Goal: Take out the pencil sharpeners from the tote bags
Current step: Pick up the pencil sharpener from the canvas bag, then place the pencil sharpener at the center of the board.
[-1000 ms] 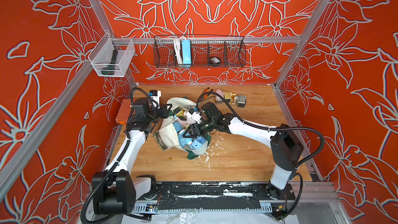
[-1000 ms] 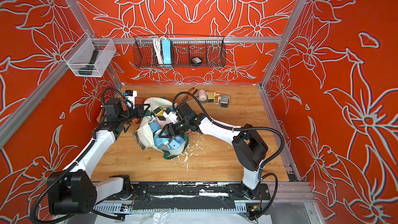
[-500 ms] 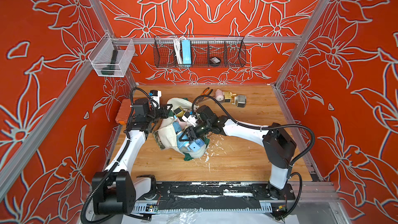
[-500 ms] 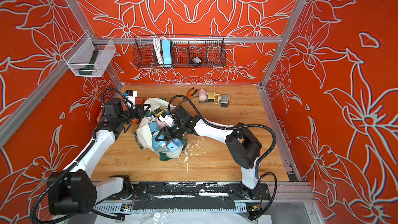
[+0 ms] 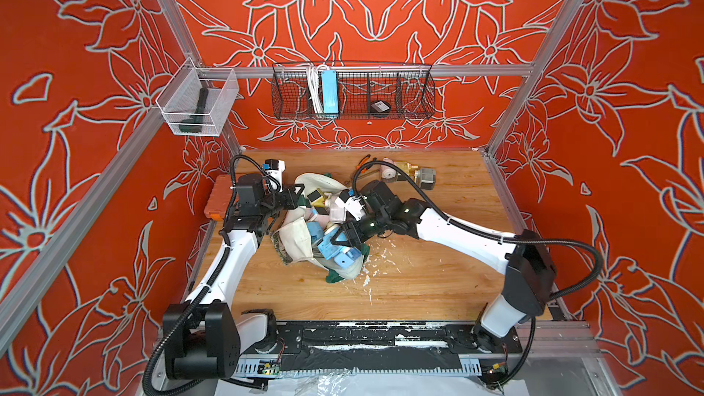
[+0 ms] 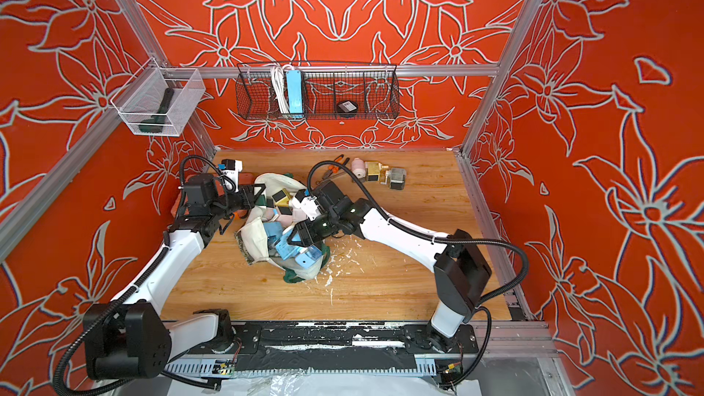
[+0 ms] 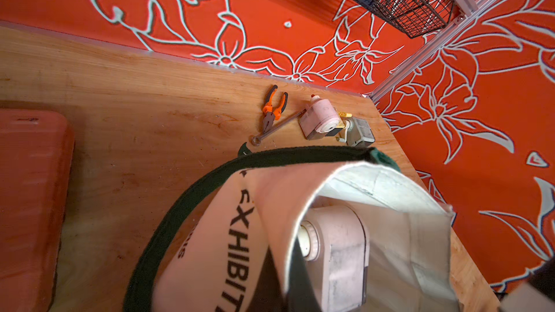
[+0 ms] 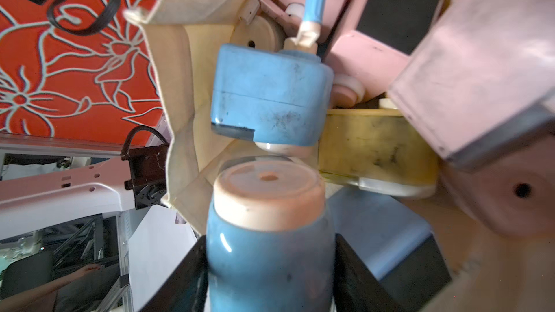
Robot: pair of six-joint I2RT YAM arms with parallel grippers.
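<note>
Timber boarding was seen across the table (image 5: 419, 291), on whose left half the tote bag (image 5: 295, 239) was slumped, crumpled and gaping. The left gripper (image 5: 296, 196) was clamped shut on the bag's far-left rim, so that cloth and green strap were held up, as the left wrist view showed. The right gripper (image 5: 341, 238) was reached into the opening. In the right wrist view its black fingers (image 8: 183, 283) were set against both flanks of a blue sharpener (image 8: 270, 250), which was judged to be gripped but not yet drawn clear. More pencil sharpeners (image 8: 270, 91) in blue, pink and yellow were crowded around it inside the bag. Three others, pink (image 5: 388, 172), yellow (image 5: 404, 169) and grey (image 5: 426, 179), were laid close together at the far right, near the orange-handled pliers (image 7: 271, 109).

The extraction was taken to be the step in hand. It would be done best if the hold were made firm first and the sharpener then lifted straight out of the opening, away from the pinned rim. The neighbouring crank handle could be snagged, so a slow pull was advised. The rim should be held fast so that the bag is not dragged along. A place beside the three at the far right was judged suitable for setting it down.
</note>
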